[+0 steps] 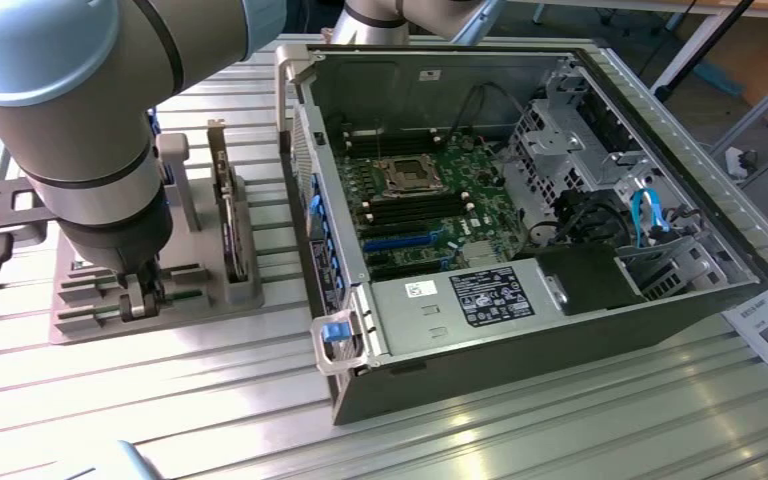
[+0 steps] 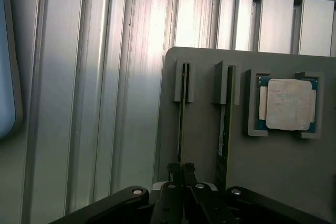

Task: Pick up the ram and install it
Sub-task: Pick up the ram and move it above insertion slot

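While I hang over the grey plastic tray (image 2: 202, 145), my black gripper (image 2: 181, 169) pinches the long thin green ram stick (image 2: 181, 114).

The table (image 2: 105, 103) is silver metal with long ribbed stripes, and the holder (image 2: 202, 145) is plain matt grey. The ram (image 2: 181, 124) shows a thin green edge, the chip (image 2: 286, 104) is silver with a blue-green border, and the gripper (image 2: 181, 168) is black.
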Robot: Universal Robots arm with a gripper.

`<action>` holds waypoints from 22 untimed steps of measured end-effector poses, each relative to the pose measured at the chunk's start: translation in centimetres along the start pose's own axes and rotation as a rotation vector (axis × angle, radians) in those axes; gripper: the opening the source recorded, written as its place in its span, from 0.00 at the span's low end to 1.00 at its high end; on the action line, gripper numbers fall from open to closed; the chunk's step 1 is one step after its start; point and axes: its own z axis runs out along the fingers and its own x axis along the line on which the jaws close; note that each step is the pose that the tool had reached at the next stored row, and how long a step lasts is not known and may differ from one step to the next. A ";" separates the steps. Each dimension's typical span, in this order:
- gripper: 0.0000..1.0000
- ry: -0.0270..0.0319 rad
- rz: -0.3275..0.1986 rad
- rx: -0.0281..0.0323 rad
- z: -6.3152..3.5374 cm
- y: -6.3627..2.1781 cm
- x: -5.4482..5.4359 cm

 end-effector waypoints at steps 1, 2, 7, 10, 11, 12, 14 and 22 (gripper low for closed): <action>0.12 0.0000 0.000 0.0000 0.00 0.00 0.0; 0.12 0.0000 0.000 0.0000 0.00 0.00 0.0; 0.12 -0.0004 0.007 0.0001 0.00 0.00 0.0; 0.12 -0.0010 0.013 0.0004 0.00 0.00 0.0; 0.12 -0.0012 0.015 0.0004 0.00 0.00 0.0; 0.12 -0.0014 0.017 0.0004 0.00 0.00 0.0; 0.12 -0.0020 0.023 0.0006 0.00 0.00 0.0; 0.12 -0.0028 0.028 0.0008 -0.11 0.01 0.0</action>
